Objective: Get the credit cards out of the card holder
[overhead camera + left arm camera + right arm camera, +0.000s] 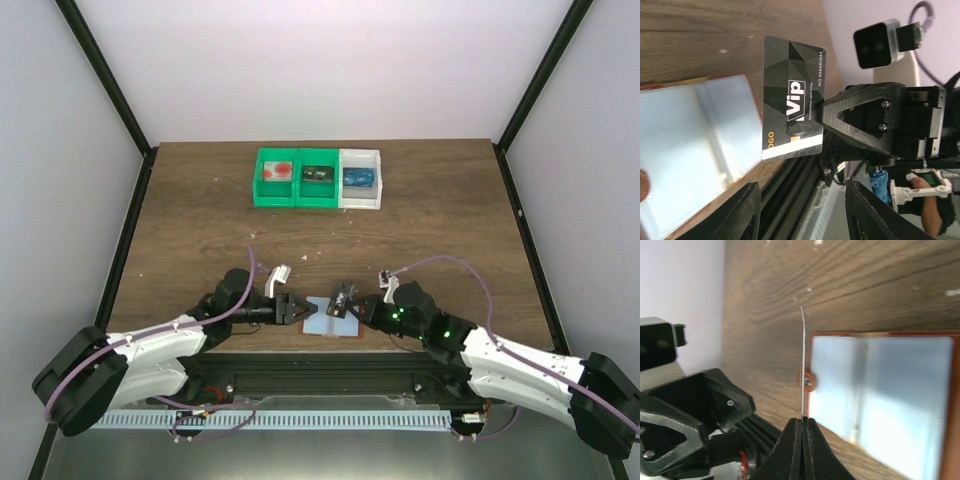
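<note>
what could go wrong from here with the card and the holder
1. The right gripper pinches the black card by one narrow edge only; it could pivot or slip out.
2. The card holder lies open close to the near edge of the table, and the open left gripper is not pinning it; a nudge might push it off.

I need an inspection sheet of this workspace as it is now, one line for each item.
Surface: wooden table, a few pale specks.
Job's things: card holder lies open near the arms; black card out of its pockets, held above it.
Clutter: row of bins at far side, small things inside.
Grippers: right gripper shut on black card; left gripper open, empty.
Cables: purple cable loops along each arm.
Surroundings: white walls, black frame posts.
</note>
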Action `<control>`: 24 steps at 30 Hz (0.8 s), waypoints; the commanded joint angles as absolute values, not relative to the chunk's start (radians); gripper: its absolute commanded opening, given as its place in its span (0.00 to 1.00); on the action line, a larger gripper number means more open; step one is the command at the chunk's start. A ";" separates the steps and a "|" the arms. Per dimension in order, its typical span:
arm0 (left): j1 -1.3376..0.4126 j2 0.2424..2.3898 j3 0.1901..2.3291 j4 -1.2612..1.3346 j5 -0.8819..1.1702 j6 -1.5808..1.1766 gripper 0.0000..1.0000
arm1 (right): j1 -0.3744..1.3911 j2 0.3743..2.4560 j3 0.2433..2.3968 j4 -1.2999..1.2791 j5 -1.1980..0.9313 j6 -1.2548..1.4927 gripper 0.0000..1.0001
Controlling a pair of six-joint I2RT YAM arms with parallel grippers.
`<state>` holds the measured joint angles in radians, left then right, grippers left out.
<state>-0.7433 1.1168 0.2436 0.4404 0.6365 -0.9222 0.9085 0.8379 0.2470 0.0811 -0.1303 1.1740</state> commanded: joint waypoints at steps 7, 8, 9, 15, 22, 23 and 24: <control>-0.749 1.094 0.192 0.707 0.692 -1.080 0.51 | 0.913 0.781 0.214 0.373 -0.194 1.322 0.01; -0.751 1.106 0.186 0.748 0.700 -1.100 0.50 | 0.913 0.783 0.213 0.389 -0.203 1.328 0.01; -0.752 1.115 0.181 0.784 0.706 -1.114 0.49 | 0.913 0.786 0.207 0.401 -0.212 1.334 0.00; -0.758 1.154 0.171 0.860 0.709 -1.142 0.41 | 0.914 0.790 0.175 0.459 -0.237 1.359 0.01; -0.759 1.183 0.167 0.906 0.705 -1.153 0.21 | 0.914 0.791 0.137 0.499 -0.272 1.377 0.00; -0.760 1.189 0.168 0.913 0.709 -1.154 0.17 | 0.914 0.787 0.133 0.499 -0.272 1.379 0.00; -0.760 1.194 0.169 0.921 0.714 -1.155 0.13 | 0.914 0.782 0.132 0.495 -0.271 1.379 0.01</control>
